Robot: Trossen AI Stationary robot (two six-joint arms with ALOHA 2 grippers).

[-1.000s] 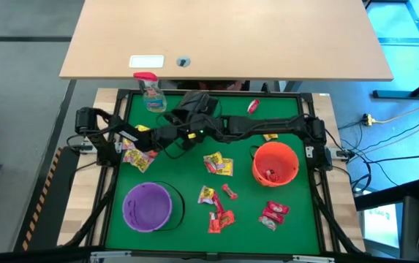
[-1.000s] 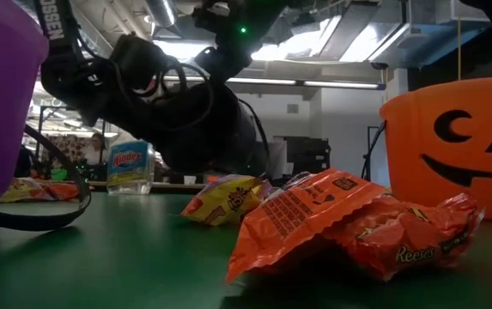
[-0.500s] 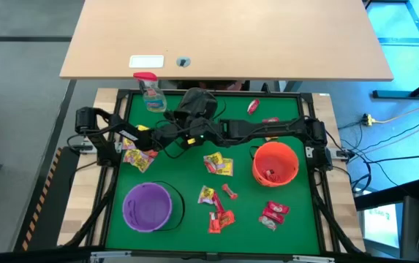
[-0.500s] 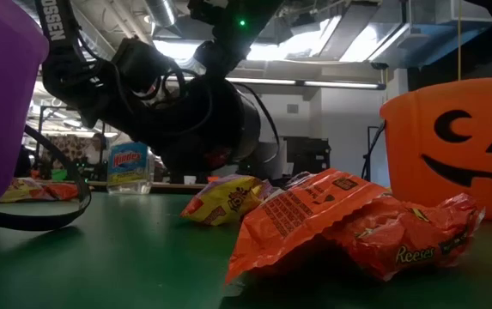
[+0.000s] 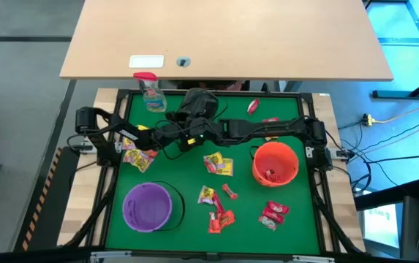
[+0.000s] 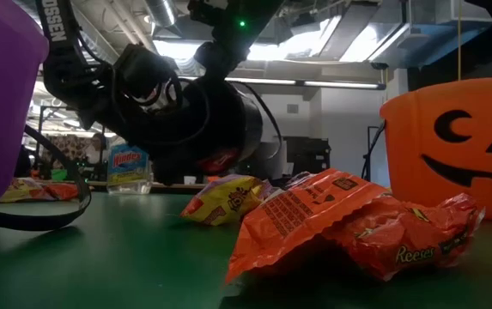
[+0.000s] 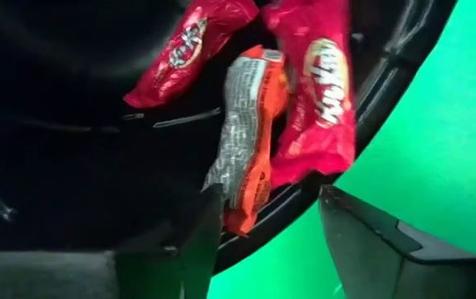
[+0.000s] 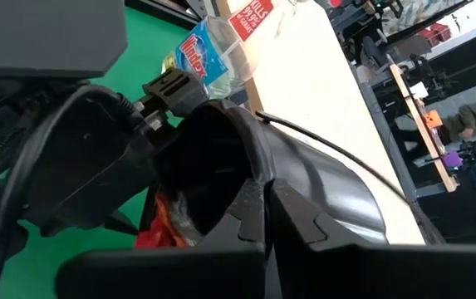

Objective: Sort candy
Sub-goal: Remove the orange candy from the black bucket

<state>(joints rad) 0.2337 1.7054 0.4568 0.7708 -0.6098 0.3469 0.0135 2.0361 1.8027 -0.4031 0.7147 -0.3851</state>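
The black bucket [image 5: 198, 102] is tipped on its side at the far middle of the green mat. My right gripper [image 5: 194, 128] is shut on its rim. My left gripper [image 5: 168, 136] is open at the bucket's mouth. In the left wrist view its fingers [image 7: 194, 242] stand on either side of the lower rim. Inside lie two red packets [image 7: 321, 91] and an orange one [image 7: 250, 154]. More candy lies loose on the mat: yellow [image 5: 218, 165], red [image 5: 273, 214], and a mixed pile [image 5: 137, 157]. My right gripper pinches the black bucket's rim [image 8: 250, 178], one finger inside the mouth and one outside. The fingers come level from the table's right. The bucket hangs tilted, mouth turned sideways; whether its wall rests on the mat I cannot tell.
The purple bucket [image 5: 148, 206] stands near left and the orange pumpkin bucket [image 5: 275, 162] at right. A clear spray bottle [image 5: 151, 91] stands at the far left corner. Packets [image 6: 349, 227] lie close to the near edge. A wooden desk [image 5: 224, 36] lies beyond the mat.
My right gripper has tipped the black bucket further over, so its mouth faces more toward the near side and red packets now show inside it in the low view. My left gripper has edged toward the bucket's mouth.
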